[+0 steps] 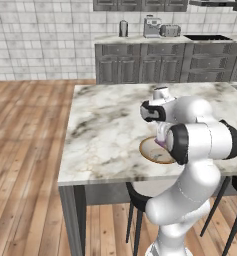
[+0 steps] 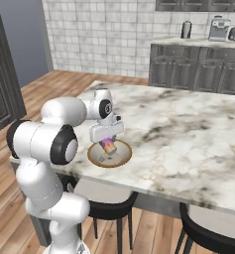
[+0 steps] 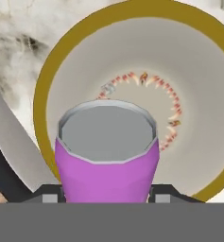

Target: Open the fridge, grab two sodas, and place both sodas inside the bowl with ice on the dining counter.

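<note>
Item: soda can (image 3: 107,158), short, purple-pink body, grey metal end facing the hand camera. It was clamped between the fingers of the gripper (image 2: 108,144), one pad on each side of its wall, and hung directly above the bowl with ice (image 2: 122,156); whether its lower end touched the bowl could not be told.

Item: bowl with ice, shallow, tan-brown rim, pale inside. It sat on the dining counter (image 1: 105,130) near the edge closest to the robot.

Handling, as judged: the can looked light, rigid and smooth-walled, so likely slippery; a grip across the middle of its round body suited it best. A thin wall could dent under hard squeezing. A round can might tip or roll on the bowl's sloping inside once let go.
</note>
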Motion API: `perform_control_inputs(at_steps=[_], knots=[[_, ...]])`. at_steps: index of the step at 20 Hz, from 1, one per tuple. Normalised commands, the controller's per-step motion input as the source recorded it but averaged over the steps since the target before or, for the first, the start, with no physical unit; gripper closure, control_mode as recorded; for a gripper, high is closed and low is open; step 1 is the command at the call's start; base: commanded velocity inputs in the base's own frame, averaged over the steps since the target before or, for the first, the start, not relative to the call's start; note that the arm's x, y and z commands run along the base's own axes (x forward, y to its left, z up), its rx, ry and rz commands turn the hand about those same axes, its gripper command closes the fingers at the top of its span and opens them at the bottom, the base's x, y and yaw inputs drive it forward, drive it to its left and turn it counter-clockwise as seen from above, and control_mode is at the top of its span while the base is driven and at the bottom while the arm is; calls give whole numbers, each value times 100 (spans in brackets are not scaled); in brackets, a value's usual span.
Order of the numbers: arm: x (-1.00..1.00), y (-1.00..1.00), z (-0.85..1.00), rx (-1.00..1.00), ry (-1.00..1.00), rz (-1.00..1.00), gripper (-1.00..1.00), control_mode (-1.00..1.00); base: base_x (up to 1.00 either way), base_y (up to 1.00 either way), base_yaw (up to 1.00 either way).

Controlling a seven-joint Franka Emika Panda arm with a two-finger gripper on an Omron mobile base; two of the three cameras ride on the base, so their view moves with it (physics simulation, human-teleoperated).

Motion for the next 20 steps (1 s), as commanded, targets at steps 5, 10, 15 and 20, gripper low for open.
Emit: perform_control_inputs(at_steps=[5,10,15,20], knots=[[26,-2,-21,1,4,13,100,-100,0,0,0],[19,-8,-18,2,1,13,100,-100,0,0,0],[11,-10,-20,2,0,12,100,-100,0,0,0],[4,-5,-21,2,0,10,100,-100,0,0,0]])
